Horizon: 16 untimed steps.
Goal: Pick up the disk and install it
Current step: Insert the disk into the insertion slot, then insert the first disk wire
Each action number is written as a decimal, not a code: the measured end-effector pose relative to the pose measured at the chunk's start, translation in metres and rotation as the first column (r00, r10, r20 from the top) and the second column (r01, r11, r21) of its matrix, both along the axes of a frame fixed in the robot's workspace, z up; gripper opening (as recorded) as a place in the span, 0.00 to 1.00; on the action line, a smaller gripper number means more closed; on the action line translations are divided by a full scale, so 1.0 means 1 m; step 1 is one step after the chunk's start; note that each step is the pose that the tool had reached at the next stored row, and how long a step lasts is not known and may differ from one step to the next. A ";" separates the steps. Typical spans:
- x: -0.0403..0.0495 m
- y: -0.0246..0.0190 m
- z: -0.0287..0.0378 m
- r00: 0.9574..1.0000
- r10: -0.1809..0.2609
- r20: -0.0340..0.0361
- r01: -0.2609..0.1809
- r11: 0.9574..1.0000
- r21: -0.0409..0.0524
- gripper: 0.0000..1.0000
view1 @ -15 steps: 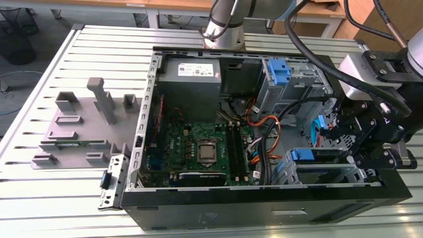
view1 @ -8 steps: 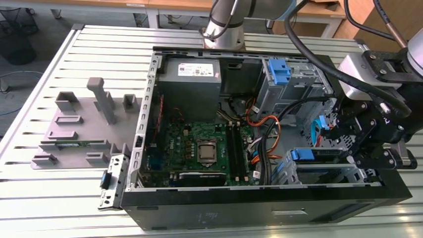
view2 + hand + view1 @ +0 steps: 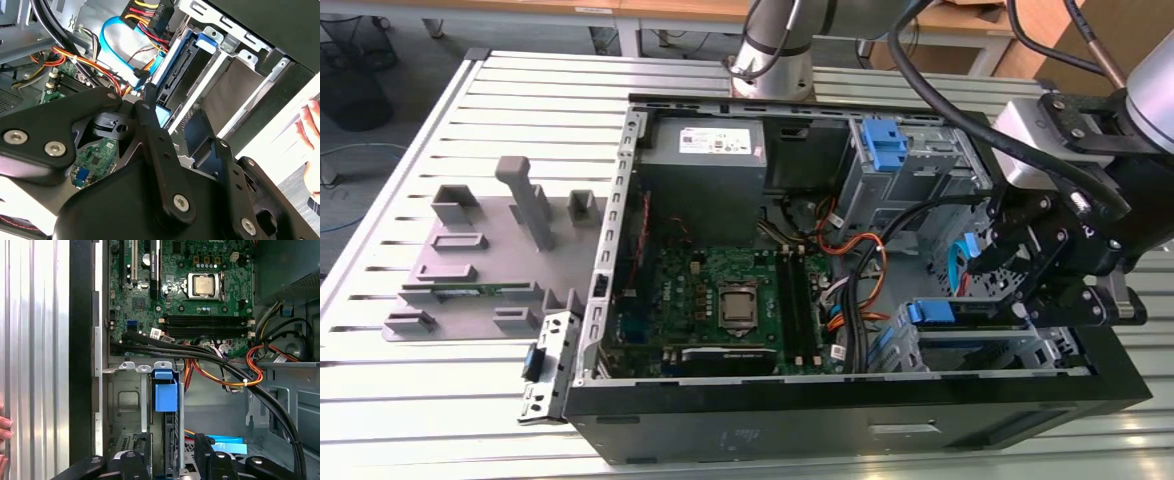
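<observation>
- Open computer case (image 3: pixel 607 300) lies on the slatted table (image 3: pixel 427 400), motherboard (image 3: pixel 720 295) exposed.
- At the exterior view's right, the disk (image 3: pixel 958 312) sits edge-up in its bay, seemingly at the seating step.
- The gripper (image 3: pixel 1041 270) hovers just above; its fingers are part open.
- Next calls for a firm, straight push.

disk (image 3: pixel 166 395) in drive cage (image 3: pixel 127 400) — inside case (image 3: pixel 854 415)
</observation>
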<state>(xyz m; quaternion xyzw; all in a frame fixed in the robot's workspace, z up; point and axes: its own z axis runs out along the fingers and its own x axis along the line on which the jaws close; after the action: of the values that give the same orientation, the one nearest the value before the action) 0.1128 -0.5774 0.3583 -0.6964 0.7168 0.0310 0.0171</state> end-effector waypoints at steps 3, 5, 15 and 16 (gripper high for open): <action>0.0000 0.0006 0.0000 1.000 0.000 0.000 0.000 1.000 0.000 0.49; 0.0000 0.0006 0.0001 1.000 0.000 0.000 0.000 1.000 0.000 0.49; 0.0000 0.0006 0.0036 1.000 0.000 0.000 0.000 1.000 0.000 0.49; 0.0000 0.0006 0.0040 1.000 0.000 0.000 0.000 1.000 0.000 0.49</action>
<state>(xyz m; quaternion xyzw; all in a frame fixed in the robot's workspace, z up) 0.1128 -0.5767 0.3623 -0.6964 0.7168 0.0310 0.0171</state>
